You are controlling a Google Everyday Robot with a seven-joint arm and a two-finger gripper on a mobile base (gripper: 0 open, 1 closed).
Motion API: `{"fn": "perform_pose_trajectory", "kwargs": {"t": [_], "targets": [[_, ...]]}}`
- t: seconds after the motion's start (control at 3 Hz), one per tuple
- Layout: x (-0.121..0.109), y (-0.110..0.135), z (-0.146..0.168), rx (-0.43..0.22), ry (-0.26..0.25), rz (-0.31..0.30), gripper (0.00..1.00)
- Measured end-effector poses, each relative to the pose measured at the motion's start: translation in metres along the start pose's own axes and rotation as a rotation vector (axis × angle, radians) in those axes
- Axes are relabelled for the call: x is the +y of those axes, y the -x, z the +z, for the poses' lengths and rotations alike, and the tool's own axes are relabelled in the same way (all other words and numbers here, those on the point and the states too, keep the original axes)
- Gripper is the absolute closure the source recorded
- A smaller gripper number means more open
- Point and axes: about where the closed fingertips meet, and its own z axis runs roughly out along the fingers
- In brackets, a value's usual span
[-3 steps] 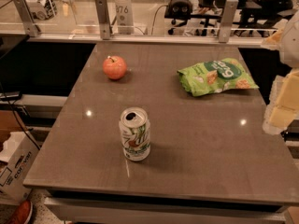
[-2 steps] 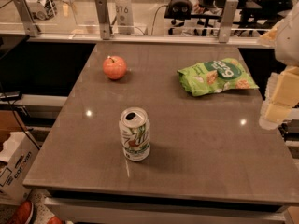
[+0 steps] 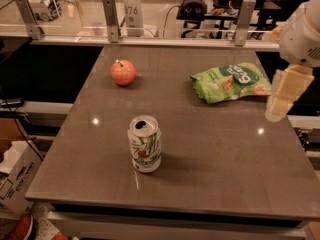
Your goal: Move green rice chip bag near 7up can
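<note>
The gripper hangs off the right edge of the bench, just beside the right end of the green rice chip bag and slightly nearer the front. Over the last second it has crept inward and toward the bag from further out past that edge. It is open and carries nothing. The bag has not moved and lies flat near the far right corner. The 7up can stands upright toward the front edge, left of centre and well apart from the bag. The apple sits unchanged near the far left corner. This looks like the approach, with the grasp and the carry toward the can still to come.
</note>
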Motion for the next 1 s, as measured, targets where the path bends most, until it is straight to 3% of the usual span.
{"fn": "perform_pose_trajectory", "kwargs": {"t": [0.67,1.0], "targets": [[-0.054,-0.005,0.044,-0.036,-0.004,-0.054,0.00],[-0.068,-0.003,0.069,-0.023,0.018,-0.086,0.00]]}}
